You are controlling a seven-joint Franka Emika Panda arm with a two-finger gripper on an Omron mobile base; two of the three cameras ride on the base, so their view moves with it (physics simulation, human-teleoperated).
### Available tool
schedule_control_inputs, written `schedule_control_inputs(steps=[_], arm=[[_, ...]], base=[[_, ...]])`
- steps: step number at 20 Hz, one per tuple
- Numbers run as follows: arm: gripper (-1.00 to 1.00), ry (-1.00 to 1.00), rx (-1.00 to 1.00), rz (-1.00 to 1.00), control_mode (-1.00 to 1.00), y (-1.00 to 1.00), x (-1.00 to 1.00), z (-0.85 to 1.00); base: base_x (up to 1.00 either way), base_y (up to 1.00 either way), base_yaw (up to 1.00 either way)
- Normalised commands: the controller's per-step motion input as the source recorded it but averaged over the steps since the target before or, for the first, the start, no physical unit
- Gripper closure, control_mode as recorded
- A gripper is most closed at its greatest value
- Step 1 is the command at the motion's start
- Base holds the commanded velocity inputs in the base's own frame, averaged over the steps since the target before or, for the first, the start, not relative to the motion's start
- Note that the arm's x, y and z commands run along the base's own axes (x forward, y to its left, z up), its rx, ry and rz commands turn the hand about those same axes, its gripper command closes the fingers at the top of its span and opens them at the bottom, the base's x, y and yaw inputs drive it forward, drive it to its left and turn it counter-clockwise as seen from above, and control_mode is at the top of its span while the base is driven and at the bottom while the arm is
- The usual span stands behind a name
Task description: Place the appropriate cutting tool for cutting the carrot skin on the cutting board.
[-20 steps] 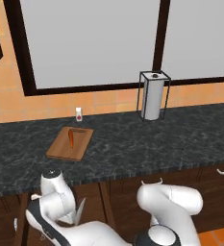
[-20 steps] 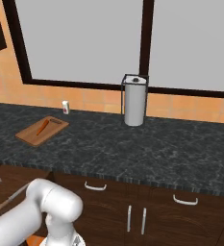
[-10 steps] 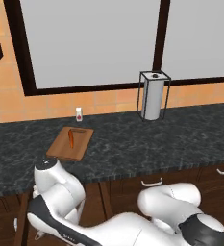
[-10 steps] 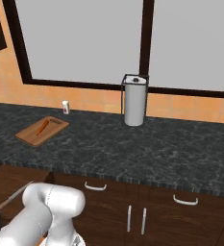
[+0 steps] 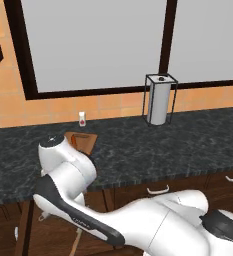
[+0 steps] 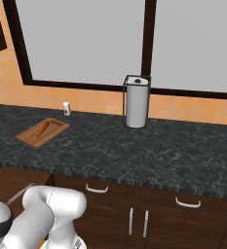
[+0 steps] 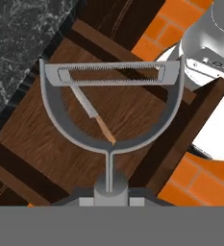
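The tool grips the peeler by its slim stem at 6 o'clock. It looks light, rigid and slick, so the stem is the sensible hold, the serrated blade staying clear.

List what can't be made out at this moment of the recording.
- Cutting board: in the left base view the arm hides most of it and the carrot on it.
- Fingertips: in the hand view the band along the bottom edge cuts them off below the peeler.
- Knife: its surroundings in the open drawer are cut off by the peeler's fork.
- Small bottle: label too small to read.
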Motion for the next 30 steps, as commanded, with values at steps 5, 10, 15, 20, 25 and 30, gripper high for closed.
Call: schedule_control_inputs(steps=[5, 10, 15, 20, 25, 30], arm=[[1.0, 0.0, -0.06, -0.09, -1.0, 0.0, 0.86, 0.33], [1.0, 0.01, -0.01, -0.07, -1.0, 0.0, 0.97, 0.01], [1.0, 0.02, 0.0, -0.05, -1.0, 0.0, 1.0, 0.0], [1.0, 0.02, 0.0, -0.03, -1.0, 0.0, 0.99, -0.14], [1.0, 0.06, 0.0, -0.02, -1.0, 0.0, 0.93, -0.36], [1.0, 0.04, 0.0, -0.03, -1.0, 0.0, 0.69, -0.34]], base=[[0.0, 0.0, 0.0], [0.0, 0.0, 0.0], [0.0, 0.0, 0.0], [0.0, 0.0, 0.0], [0.0, 0.0, 0.0], [0.0, 0.0, 0.0]])
